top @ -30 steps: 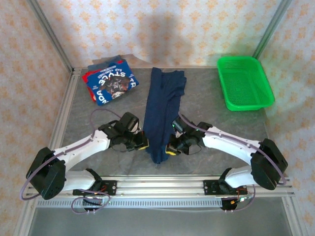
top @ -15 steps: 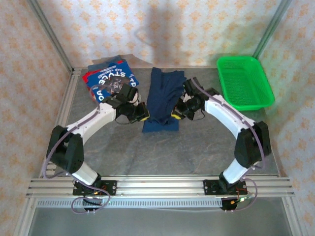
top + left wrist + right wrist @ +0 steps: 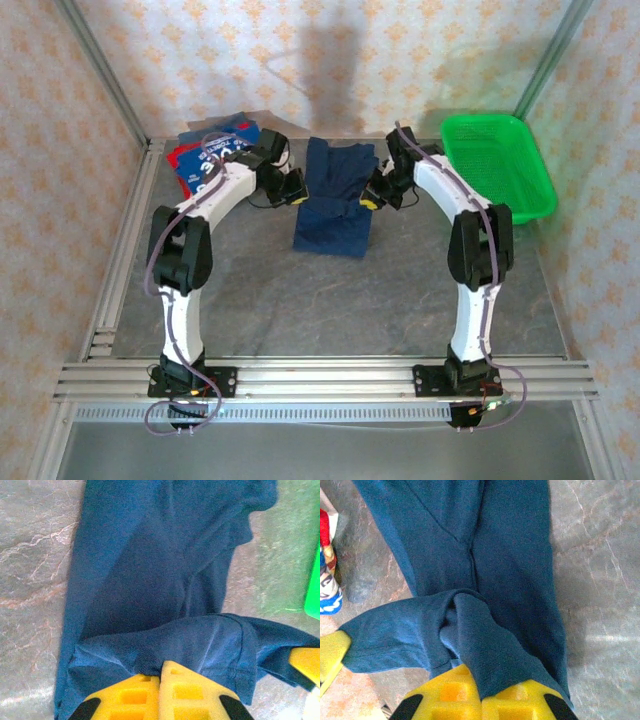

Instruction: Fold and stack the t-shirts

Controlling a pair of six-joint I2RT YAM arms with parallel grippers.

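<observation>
On the grey table, the navy shirt is doubling over at the far middle, because both arms have been sweeping its near hem up toward the collar. The folded blue-and-red pile is waiting just left. The left gripper and right gripper are each clamping that hem, so releasing looks next, then stacking.

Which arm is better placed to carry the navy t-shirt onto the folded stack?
Probably left: the left tool grips the navy t-shirt beside the folded stack; the right tool holds its other side, farther away.
</observation>
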